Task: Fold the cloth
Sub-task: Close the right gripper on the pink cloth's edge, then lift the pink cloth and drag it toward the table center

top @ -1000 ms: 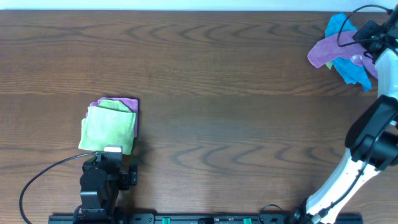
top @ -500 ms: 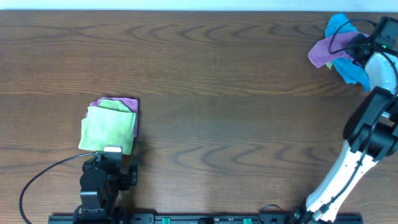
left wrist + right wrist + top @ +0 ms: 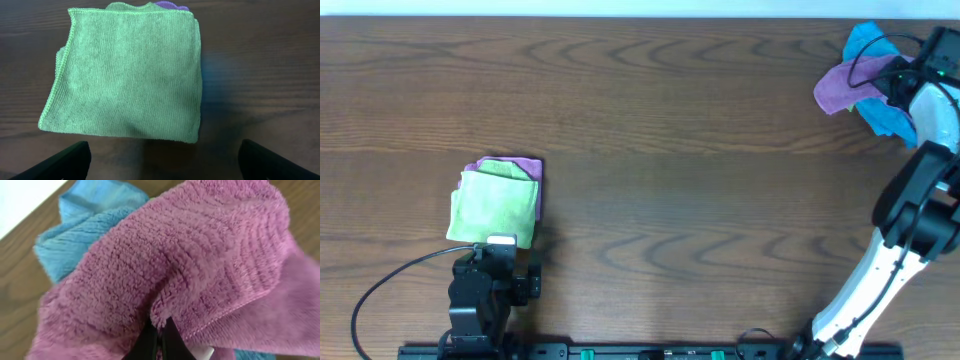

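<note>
Magenta cloth (image 3: 838,88), the piece to be folded, lies crumpled at the far right end of the bench (image 3: 670,150). The sweep starts at the other end.

At the left, a lime-green cloth (image 3: 130,70) lies folded flat on a purple cloth (image 3: 530,165), of which only a strip shows along the far edge. The left tool (image 3: 164,150) hangs just on the near side of them with its jaws spread wide, grasping nothing. The middle of the bench carries nothing.

At the right, the magenta cloth is heaped over a bright blue cloth (image 3: 885,118). The right tool (image 3: 159,339) is clenched on a raised ridge of the magenta pile, close to a stitched hem.

The cloth looks plush, light and limp. It will likely sag from any single pinch and may drag the blue cloth along. A hemmed corner would probably give a better hold than this mid-fold ridge, since the sheet must first be spread flat.

No corner can be picked out in the heap. Whether the pinch also catches blue fabric cannot be told. A pale sliver (image 3: 204,353) at the lower edge of the right wrist view may be a tag. In the overhead view the arm and cable cover the right tool's jaws.
</note>
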Tool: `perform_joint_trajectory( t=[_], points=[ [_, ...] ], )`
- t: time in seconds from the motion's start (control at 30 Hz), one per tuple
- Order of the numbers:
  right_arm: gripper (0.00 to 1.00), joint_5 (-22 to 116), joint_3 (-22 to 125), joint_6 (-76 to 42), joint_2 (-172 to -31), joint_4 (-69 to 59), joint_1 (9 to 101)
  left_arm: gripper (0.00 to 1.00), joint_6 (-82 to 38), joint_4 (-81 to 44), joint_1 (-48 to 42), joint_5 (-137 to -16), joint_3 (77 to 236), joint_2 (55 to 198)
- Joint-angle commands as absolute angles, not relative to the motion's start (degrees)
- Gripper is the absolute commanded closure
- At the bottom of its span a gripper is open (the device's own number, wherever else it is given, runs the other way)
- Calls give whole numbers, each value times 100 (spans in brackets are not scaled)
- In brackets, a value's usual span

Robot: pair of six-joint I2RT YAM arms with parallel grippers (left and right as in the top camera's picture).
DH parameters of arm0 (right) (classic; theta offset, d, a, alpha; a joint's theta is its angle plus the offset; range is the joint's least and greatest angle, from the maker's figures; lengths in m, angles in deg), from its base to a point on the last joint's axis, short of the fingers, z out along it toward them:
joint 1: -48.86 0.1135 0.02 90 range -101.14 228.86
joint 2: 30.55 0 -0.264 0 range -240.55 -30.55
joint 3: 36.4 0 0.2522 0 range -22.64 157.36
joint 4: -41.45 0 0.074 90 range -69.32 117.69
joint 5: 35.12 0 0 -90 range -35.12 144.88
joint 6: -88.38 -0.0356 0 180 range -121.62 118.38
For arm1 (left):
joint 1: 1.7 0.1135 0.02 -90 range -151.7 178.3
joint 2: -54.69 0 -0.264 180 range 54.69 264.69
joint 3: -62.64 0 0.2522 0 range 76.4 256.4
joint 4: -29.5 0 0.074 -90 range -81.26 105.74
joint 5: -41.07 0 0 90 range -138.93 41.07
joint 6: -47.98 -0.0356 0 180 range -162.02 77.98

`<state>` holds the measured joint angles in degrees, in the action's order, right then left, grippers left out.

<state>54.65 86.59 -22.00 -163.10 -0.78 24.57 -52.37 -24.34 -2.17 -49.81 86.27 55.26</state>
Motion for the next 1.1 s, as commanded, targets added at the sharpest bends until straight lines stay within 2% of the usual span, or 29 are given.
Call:
perform_joint_trajectory(
  t=[0.0, 0.37, 0.57, 0.8, 0.97, 1.07],
  points=[
    [99, 5421, 8773, -2216, -15536, -367, 2579, 5, -5210, -2471, -200, -4981, 8555, 5487],
    [99, 5465, 8773, -1993, -14280, -1761, 3141, 5, -5210, -2471, -200, -4981, 8555, 5487],
    [99, 5467, 8773, -1925, -13842, -3027, 3836, 5, -5210, -2471, -200, -4981, 8555, 5489],
    [99, 5465, 8773, -1324, -13434, -3877, 4540, 5, -5210, -2471, -200, -4981, 8555, 5487],
    [99, 5277, 8641, -896, -13110, -4417, 4680, 5, -5210, -2471, -200, -4981, 8555, 5487],
    [99, 4943, 8012, -756, -12671, -4244, 4592, 5, -5210, -2471, -200, -4981, 8555, 5487]
  ],
)
